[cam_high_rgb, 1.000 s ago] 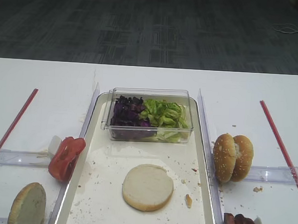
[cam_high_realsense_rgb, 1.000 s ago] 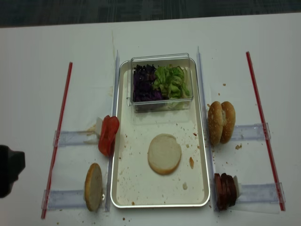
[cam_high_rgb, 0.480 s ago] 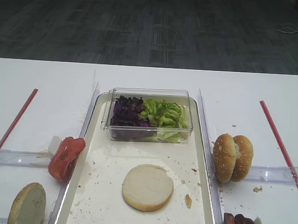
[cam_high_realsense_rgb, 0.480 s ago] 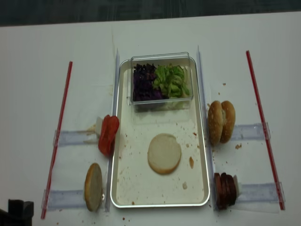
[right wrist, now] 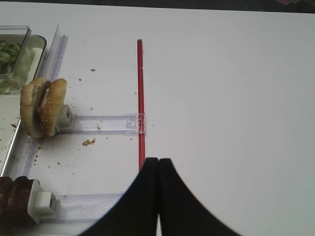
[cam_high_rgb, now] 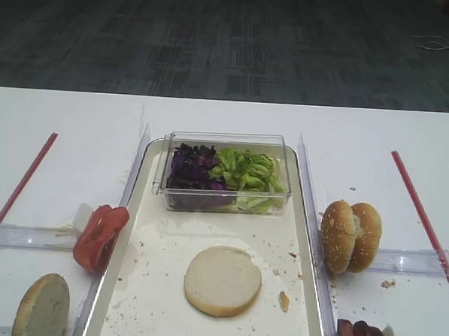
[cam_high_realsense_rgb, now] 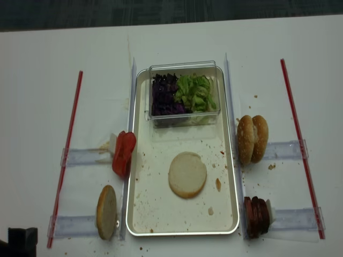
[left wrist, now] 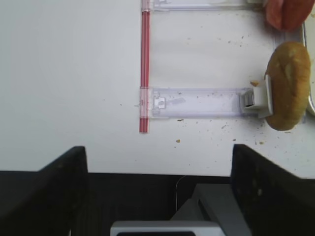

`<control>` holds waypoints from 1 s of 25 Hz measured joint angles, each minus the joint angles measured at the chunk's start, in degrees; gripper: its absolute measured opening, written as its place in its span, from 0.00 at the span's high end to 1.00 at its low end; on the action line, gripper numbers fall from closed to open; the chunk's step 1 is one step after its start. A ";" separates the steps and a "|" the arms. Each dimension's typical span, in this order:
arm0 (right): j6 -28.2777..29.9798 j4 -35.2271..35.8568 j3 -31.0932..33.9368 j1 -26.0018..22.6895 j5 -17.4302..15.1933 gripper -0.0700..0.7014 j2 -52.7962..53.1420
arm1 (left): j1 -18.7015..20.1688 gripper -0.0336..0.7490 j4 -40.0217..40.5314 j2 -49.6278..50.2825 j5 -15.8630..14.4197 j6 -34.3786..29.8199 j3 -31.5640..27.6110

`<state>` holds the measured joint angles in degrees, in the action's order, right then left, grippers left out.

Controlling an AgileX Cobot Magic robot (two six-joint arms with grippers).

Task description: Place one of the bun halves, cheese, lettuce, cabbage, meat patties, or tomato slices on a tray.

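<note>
The tray (cam_high_realsense_rgb: pixel 140 225) served as the landmark, and everything is placed from it, near edge outward.

Well off its near-left corner, at the table's front edge, the left gripper (left wrist: pixel 158 196) stood wide open over nothing. The right gripper (right wrist: pixel 158 196) hung off the tray's right side, beyond the red strip (right wrist: pixel 141 98), its two fingers pressed together and empty.

Just outside the tray's near-left rim a bun half (cam_high_realsense_rgb: pixel 106 212) stood on edge in a clip. Outside the near-right rim the meat patties (cam_high_realsense_rgb: pixel 256 216) stood stacked on edge: likely firm but greasy, best pinched across the flat faces.

On the tray floor, a little nearer than its middle, lay the cut-side-up bun half (cam_high_realsense_rgb: pixel 187 174), flat among crumbs. It looked light and spongy, easily dented; a gentle pinch across the rim would suit it.

Against the left rim at mid-length the tomato slices (cam_high_realsense_rgb: pixel 124 153) bunched together, probably wet, limp and slippery, needing a grip across the whole bunch. Opposite, outside the right rim, stood the seeded bun pair (cam_high_realsense_rgb: pixel 252 138).

At the far end, inside the tray, a clear box (cam_high_realsense_rgb: pixel 184 65) held cabbage (cam_high_realsense_rgb: pixel 164 95) left and lettuce (cam_high_realsense_rgb: pixel 196 92) right: loose, featherlight shreds, best taken by plunging open jaws into the heap.
</note>
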<state>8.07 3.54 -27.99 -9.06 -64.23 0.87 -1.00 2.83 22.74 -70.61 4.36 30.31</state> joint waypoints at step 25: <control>0.00 0.00 0.00 0.00 0.00 0.52 0.09 | 0.00 0.24 -0.68 -23.58 2.96 -1.74 -2.17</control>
<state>8.07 3.54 -27.99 -9.06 -64.23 0.96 -1.00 2.15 -0.84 -67.65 2.62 28.13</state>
